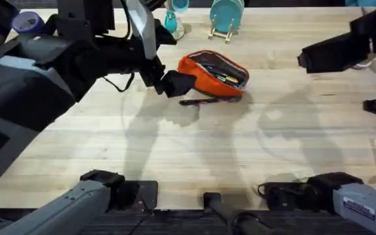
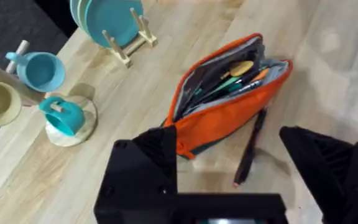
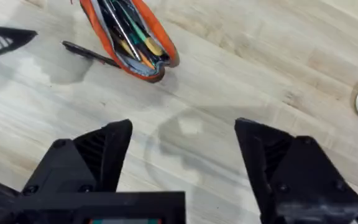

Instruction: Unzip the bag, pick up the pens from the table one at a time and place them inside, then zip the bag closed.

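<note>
A: Loading the pens, that's the step. The small oblong orange fabric pouch [image 1: 213, 73] lies unzipped on the pale planked wooden tabletop [image 1: 194, 150], mouth gaping, dark lining showing.

B: Contents?

A: Several slim things inside already, green, yellow and orange bits among them. Can't tell for sure whether the silvery pen is one of them. The slim black pen with the reddish tip [image 1: 198, 101] lies on the wood just beside the pouch's near side, roughly parallel to it.

B: Left to right, go.

A: Left gripper [image 1: 168, 81] hovers well above the table at the pouch's left end, its black fingers [image 2: 157, 149] spread, nothing between them. The fingers are well above the fabric, not touching it. Left arm reaches in from the lower left, rising big and dark under the overhead camera.

B: Middle?

A: Pouch and pen, as said. A teal plate rack [image 1: 226, 16] stands behind them.

B: Right side?

A: Right gripper [image 3: 182, 149] hangs high and well apart from the pouch, fingers wide and empty, its wrist view looking down at bare table with the pouch farther off.

B: Next move?

A: My read: the black pen needs a low pinch mid-shaft, flat on the wood, then a lift and a tip-first drop into the open mouth. After that, zipping.
</note>
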Controlling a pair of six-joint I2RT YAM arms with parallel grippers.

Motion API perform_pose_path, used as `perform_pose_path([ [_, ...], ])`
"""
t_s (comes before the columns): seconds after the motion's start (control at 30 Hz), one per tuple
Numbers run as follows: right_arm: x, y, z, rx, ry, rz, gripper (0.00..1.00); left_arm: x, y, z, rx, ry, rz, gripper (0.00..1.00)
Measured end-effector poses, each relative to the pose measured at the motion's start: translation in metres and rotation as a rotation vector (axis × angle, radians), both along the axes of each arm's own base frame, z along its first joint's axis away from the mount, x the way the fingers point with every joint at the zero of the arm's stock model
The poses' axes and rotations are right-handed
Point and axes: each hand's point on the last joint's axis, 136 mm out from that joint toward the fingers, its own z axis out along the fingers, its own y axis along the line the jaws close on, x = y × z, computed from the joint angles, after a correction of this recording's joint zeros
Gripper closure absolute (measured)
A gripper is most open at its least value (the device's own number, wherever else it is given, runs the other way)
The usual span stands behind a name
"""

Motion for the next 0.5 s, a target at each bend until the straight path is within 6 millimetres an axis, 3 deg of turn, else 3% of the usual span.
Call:
perform_pose_path([
  [0.27, 0.003, 0.001, -0.004, 0.004, 0.021, -0.01, 0.005, -0.006, -0.001, -0.006, 0.031, 0.023, 0.006, 0.007],
  [0.5, 0.003, 0.001, -0.004, 0.007, 0.022, -0.016, 0.006, -0.017, -0.022, -0.021, 0.177, 0.002, -0.013, 0.007],
])
